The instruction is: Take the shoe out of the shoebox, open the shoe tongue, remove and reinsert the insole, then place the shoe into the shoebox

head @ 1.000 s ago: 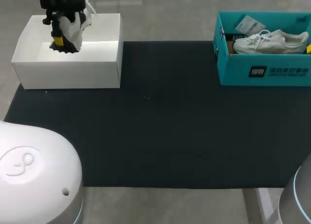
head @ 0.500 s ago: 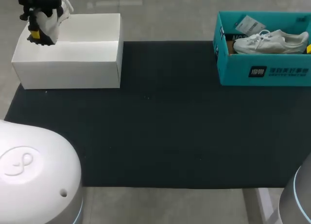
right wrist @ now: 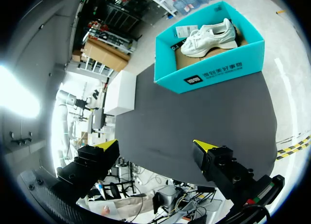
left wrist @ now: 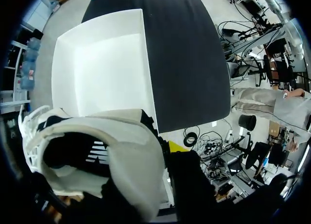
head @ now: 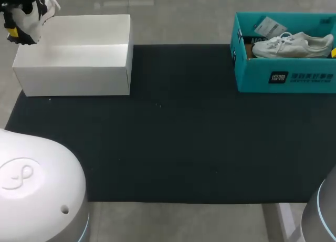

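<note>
- My right gripper (right wrist: 156, 145) has its fingers wide apart, holding nothing; the black mat (head: 173, 142) lies ahead.
- A white shoebox (head: 73, 69) sits upper left; a teal shoebox (head: 283, 76) with a white sneaker (head: 291, 45) sits upper right.
- In the far upper left corner, my left gripper (head: 17, 33) seems to pinch a white-and-black shoe (head: 32, 17).

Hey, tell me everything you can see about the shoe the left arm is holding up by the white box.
The white shoe is a low sneaker, mostly white, with black stripes on its side and a dark lining inside its open mouth. White laces show at one end. The upper looks like smooth leather or synthetic. The left hand grips it and holds it tilted in the air, off the far left corner of the white box. It appears clear of the box, with only the hand touching it.
</note>
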{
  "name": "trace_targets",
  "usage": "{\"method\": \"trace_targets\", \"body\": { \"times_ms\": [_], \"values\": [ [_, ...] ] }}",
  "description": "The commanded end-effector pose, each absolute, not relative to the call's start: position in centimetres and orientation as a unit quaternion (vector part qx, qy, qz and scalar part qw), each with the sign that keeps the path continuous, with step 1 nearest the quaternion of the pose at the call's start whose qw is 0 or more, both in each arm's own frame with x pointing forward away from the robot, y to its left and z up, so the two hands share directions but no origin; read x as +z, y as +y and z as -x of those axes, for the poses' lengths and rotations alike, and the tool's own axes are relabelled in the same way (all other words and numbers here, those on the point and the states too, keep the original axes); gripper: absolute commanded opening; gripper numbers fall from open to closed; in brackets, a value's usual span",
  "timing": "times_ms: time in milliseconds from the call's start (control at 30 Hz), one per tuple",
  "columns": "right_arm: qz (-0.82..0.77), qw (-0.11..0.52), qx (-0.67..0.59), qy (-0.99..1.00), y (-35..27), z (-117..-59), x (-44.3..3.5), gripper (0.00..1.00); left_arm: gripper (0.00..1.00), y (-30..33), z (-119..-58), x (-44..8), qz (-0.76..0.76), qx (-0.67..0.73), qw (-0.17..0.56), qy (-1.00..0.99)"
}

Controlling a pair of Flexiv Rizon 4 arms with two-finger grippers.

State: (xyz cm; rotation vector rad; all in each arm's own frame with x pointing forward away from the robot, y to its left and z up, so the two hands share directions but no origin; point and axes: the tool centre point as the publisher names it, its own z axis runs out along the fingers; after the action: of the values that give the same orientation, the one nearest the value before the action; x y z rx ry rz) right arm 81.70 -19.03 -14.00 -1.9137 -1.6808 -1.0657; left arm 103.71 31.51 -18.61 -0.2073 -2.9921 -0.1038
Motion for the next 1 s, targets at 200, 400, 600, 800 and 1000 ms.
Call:
{"method": "trace_targets", "body": {
  "times_ms": [200, 400, 600, 800, 1000],
  "values": [
    [0.681, 0.189, -0.379, -0.598, -19.0, -81.7, -14.0, 1.0, 0.0, 32.3, -104.5, -19.2, 0.073, -0.044, 0.092, -0.992],
    [0.681, 0.189, -0.379, -0.598, -19.0, -81.7, -14.0, 1.0, 0.0, 32.3, -104.5, -19.2, 0.073, -0.044, 0.092, -0.992],
    [0.681, 0.189, -0.379, -0.598, -19.0, -81.7, -14.0, 1.0, 0.0, 32.3, -104.5, -19.2, 0.073, -0.044, 0.092, -0.992],
    [0.681, 0.189, -0.379, -0.598, -19.0, -81.7, -14.0, 1.0, 0.0, 33.0, -104.7, -18.9, 0.335, -0.011, 0.08, -0.939],
    [0.681, 0.189, -0.379, -0.598, -19.0, -81.7, -14.0, 1.0, 0.0, 34.3, -104.4, -19.0, 0.582, -0.038, 0.069, -0.809]
  ]
}}
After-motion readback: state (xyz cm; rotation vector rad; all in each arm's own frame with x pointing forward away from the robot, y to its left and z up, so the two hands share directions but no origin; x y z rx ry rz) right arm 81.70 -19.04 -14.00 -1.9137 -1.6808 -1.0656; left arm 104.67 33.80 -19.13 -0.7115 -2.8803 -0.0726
